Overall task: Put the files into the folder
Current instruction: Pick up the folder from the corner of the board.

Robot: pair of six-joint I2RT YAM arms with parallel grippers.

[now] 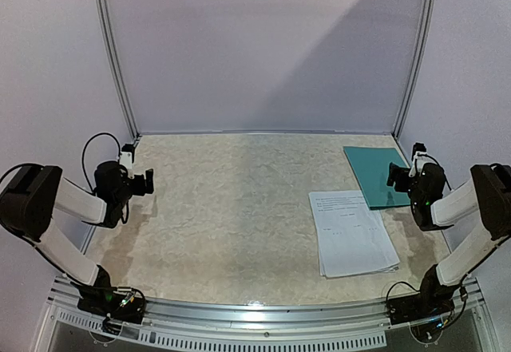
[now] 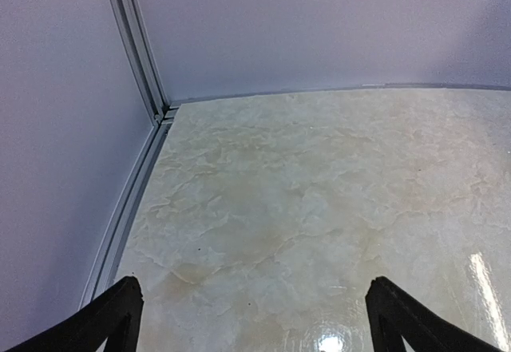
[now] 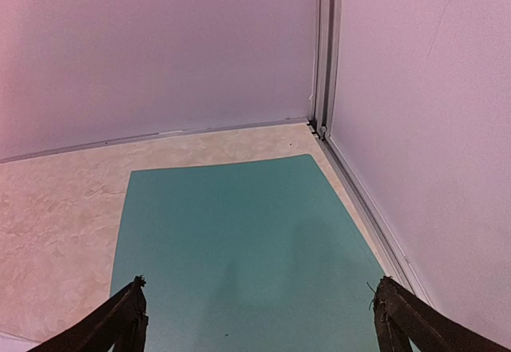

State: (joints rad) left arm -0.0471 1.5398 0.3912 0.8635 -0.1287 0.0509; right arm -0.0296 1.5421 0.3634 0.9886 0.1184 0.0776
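At the right of the bench the teal folder is lying flat, likely stiff but slick, best opened by a cover edge, with the light, floppy files lying just nearer, wanting an edge pinch, while the left fingers and right fingers are hanging spread wide, holding nothing.

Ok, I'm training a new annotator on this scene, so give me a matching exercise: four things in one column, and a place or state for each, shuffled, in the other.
Things
1 flat teal-green rectangular folder
2 stack of white printed paper sheets
3 left arm
4 right arm

Places or states
a jaws open over bare marbled tabletop
b far right of the tabletop
c jaws open above the folder
d right side, closer to the near edge than the folder

Pairs: 1-b, 2-d, 3-a, 4-c
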